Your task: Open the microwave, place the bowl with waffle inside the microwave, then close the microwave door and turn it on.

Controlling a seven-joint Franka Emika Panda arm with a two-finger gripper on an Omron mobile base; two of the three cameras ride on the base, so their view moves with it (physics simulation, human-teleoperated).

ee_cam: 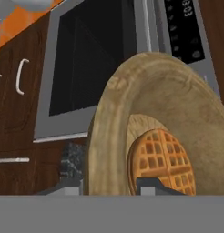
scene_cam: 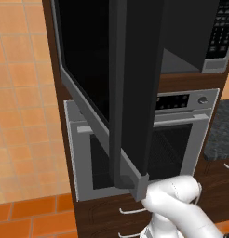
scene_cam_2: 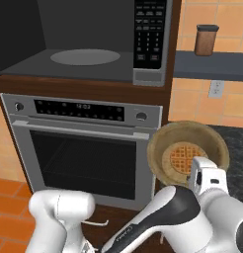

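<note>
The microwave stands open, its grey cavity and round turntable bare. Its door, black glass with a grey lower rim, swings far out to the left. The tan speckled bowl hangs tilted in the air before the oven's right edge, below the microwave keypad. The golden grid waffle lies inside it. My gripper is shut on the bowl's near rim. In the hand view the bowl stands on edge with its rim between my fingertips, and the waffle rests low in it.
A steel oven with a bar handle sits under the microwave. Dark wood drawers lie below it. A dark counter and a shelf with a brown jar are at the right. The open door juts into the room on the left.
</note>
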